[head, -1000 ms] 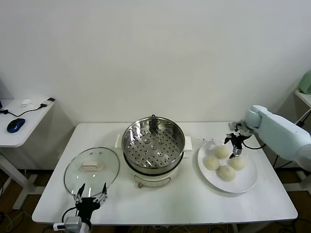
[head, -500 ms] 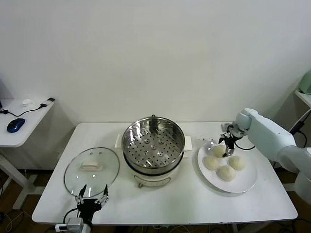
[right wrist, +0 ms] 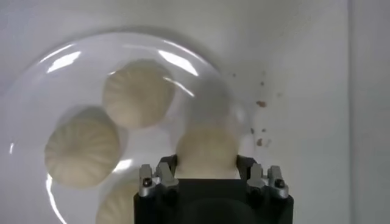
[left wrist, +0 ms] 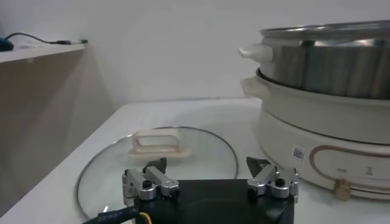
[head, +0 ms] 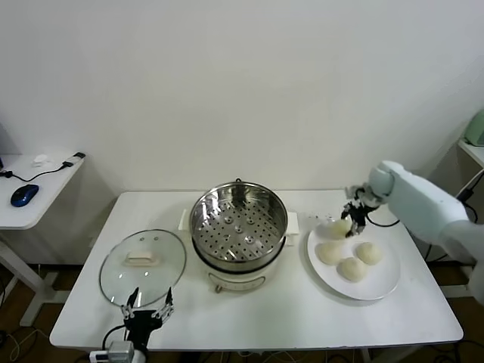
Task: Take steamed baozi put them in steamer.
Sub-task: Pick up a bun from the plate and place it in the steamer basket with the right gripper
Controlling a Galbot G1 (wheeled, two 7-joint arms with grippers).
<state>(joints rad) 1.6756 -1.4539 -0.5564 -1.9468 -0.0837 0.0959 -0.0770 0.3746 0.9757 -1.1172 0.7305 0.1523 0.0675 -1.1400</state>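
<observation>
The left gripper (head: 146, 311) hangs low at the near table edge with its fingers spread wide and nothing between them; it looks parked there to wait out of the working space. Directly beyond its fingertips lies the glass lid (head: 143, 265), flat on the table (head: 265, 318) with its white handle up, set aside so that the pot stands open. In the left wrist view that lid (left wrist: 158, 163) fills the ground just ahead of the fingers, and the steamer (left wrist: 323, 115) rises beside it.

Further along, the steamer (head: 238, 233) sits on its white base at mid-table, its perforated tray bare: no bun is in it yet, so the task appears to be at its first transfer.

On the far side of the pot, the right gripper (head: 351, 220) is narrowed on one steamed baozi (head: 339, 226), pinched at its flanks, probably so the soft dough is carried without being crushed. The right wrist view shows that bun (right wrist: 206, 149) between the two fingers, lifted above the plate's (right wrist: 36, 79) rim nearest the wall. Below and in front of the hand, three more baozi (head: 330, 252), (head: 352, 268), (head: 368, 252) rest close together on the white plate (head: 382, 285), within easy reach of later picks
</observation>
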